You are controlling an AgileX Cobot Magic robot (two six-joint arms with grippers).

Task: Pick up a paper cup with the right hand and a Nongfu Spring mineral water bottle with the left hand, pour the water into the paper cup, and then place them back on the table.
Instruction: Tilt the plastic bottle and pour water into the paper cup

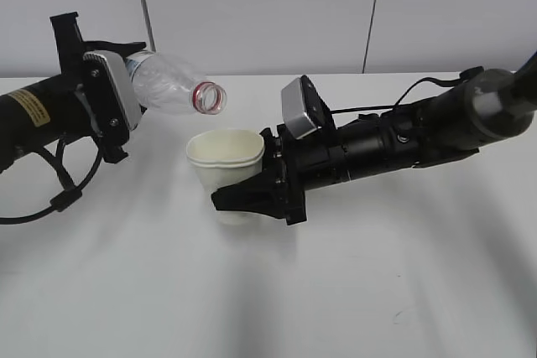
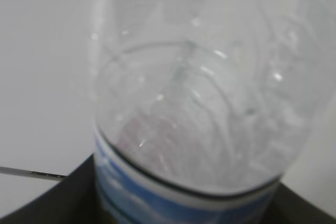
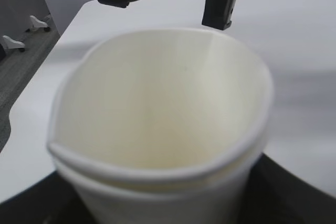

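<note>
My left gripper (image 1: 117, 111) is shut on the clear bottle (image 1: 172, 85), holding it tipped nearly level with its red-ringed open mouth (image 1: 210, 96) just above and left of the cup. The left wrist view shows the bottle (image 2: 210, 103) filling the frame, with a blue-and-white label band low down. My right gripper (image 1: 247, 199) is shut on the off-white paper cup (image 1: 225, 161), held upright a little above the white table (image 1: 336, 291), its rim squeezed out of round. The right wrist view shows the cup's cream inside (image 3: 157, 103). I see no water stream.
Black cables trail from both arms: one loops on the table at the left (image 1: 63, 199), one runs behind the right arm (image 1: 419, 85). A grey panelled wall stands behind the table. The table's left edge shows in the right wrist view (image 3: 31, 93).
</note>
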